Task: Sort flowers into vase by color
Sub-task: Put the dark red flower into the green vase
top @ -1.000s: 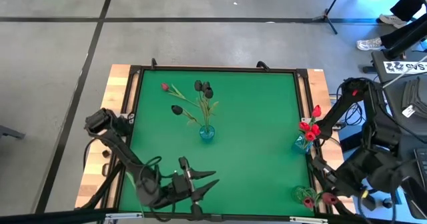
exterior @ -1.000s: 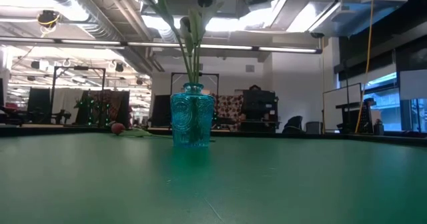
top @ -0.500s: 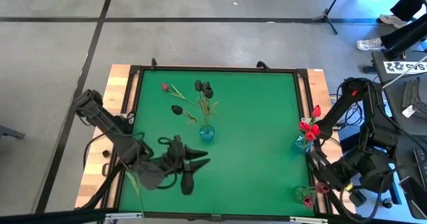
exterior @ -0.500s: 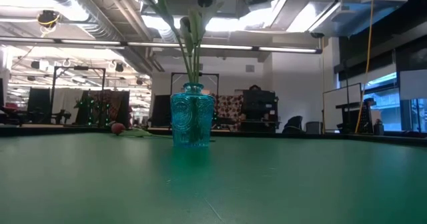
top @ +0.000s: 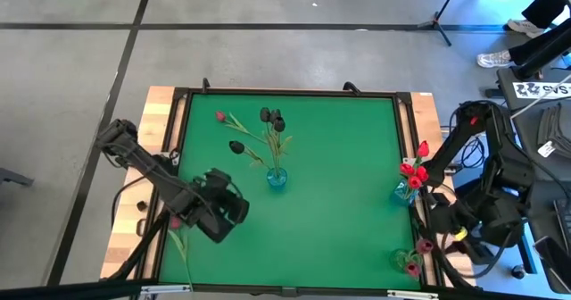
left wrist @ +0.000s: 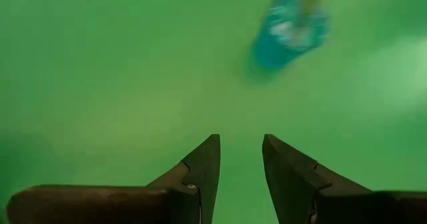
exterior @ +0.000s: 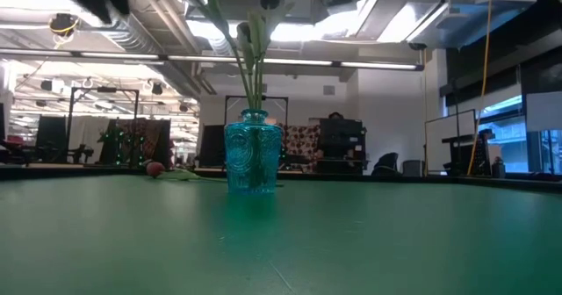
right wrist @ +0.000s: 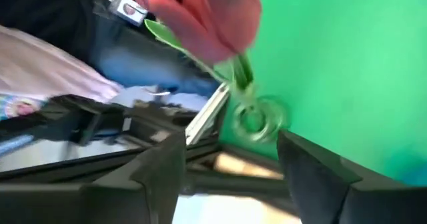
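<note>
A blue glass vase point(top: 277, 179) point(exterior: 253, 161) near the table's middle holds black tulips point(top: 270, 115). One pink tulip point(top: 220, 117) lies flat on the cloth beyond it. Red tulips point(top: 412, 173) stand in a vase at the right edge. A small green vase point(top: 404, 261) point(right wrist: 257, 117) at the near right corner holds maroon-pink tulips. My right gripper point(top: 432, 240) point(right wrist: 230, 161) hangs open over it, its fingers clear of the tulips. My left gripper point(top: 219, 220) point(left wrist: 240, 147) points down at bare cloth, open and with nothing between its fingers.
Another tulip point(top: 180, 237) lies along the table's left edge, its stem running toward the near edge, beside my left arm. A black frame point(top: 156, 130) borders the green cloth. Open cloth lies between the blue vase and the right-hand vases.
My left gripper has swung from the near edge toward the table's left and far side, and has tipped from lying level to pointing down. My right gripper has shifted slightly toward the far edge above the green vase.
</note>
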